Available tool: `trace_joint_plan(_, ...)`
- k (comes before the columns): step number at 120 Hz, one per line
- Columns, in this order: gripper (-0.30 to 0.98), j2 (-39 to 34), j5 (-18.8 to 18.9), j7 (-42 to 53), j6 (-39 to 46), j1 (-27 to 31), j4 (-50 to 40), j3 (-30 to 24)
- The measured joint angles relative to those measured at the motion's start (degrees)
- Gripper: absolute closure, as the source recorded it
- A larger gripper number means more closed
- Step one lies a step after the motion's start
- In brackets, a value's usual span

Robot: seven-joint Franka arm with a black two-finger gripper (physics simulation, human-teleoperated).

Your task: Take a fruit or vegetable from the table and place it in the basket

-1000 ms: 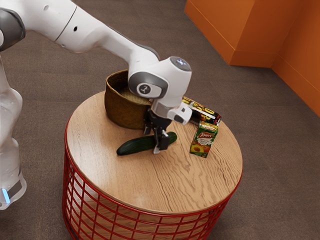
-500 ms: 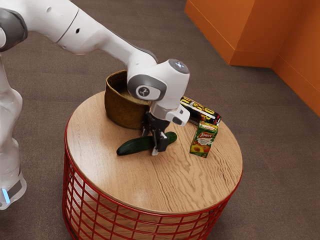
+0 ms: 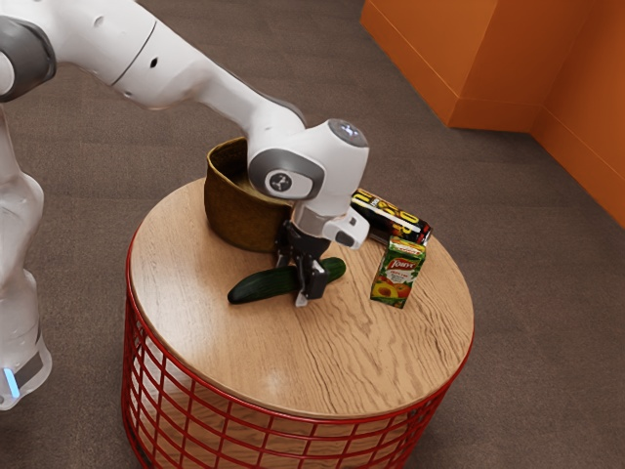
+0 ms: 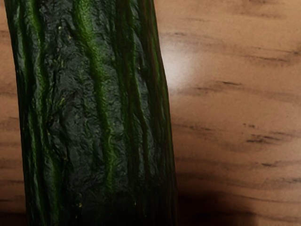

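The cucumber (image 3: 262, 285) lies on the surface (image 3: 195, 327) directly beneath the end effector (image 3: 293, 281), passing between its two fingers. Its long axis runs from left of centre in the exterior view up gently toward the right, and the fingers stand across that axis, one on the far side, towards the upper part of the frame, the other on the near side, lower down. The hand sits toward the cucumber's right end, so the longer part reaches out toward the exterior view's left. The only arm (image 3: 186, 63) comes in from the upper left of the frame.

The end effector looks open, wide enough to straddle the cucumber without pressing it from both sides; whether one finger brushes the skin I cannot tell. It has hold of nothing, as I read it. The wrist view shows the green skin close under the hand, with bare wood alongside.

The step in hand seems to be the grasp: the fingers should close squarely across the axis. Held off its middle, the cucumber may tip its longer end down when lifted. The basket (image 3: 239, 217) stands just beyond, toward the upper left of the frame, so a raised, short carry should serve, clearing its rim. The carton (image 3: 395, 277) stands right of centre, apart from the cucumber.
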Motion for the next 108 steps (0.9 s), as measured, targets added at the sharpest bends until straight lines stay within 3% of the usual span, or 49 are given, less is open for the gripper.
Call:
trace_joint_plan(5,0.02,0.0,-0.04,0.0,0.02,0.03,-0.01,0.0)
trace_joint_plan(27,0.38,0.06,-0.29,-0.1,0.06,0.16,-0.02,0.0)
trace_joint_plan(35,0.43,0.08,-0.22,-0.19,0.06,0.16,-0.01,0.0)
trace_joint_plan(108,0.47,-0.95,2.06,0.0,-1.86,-2.41,9.75,-0.1)
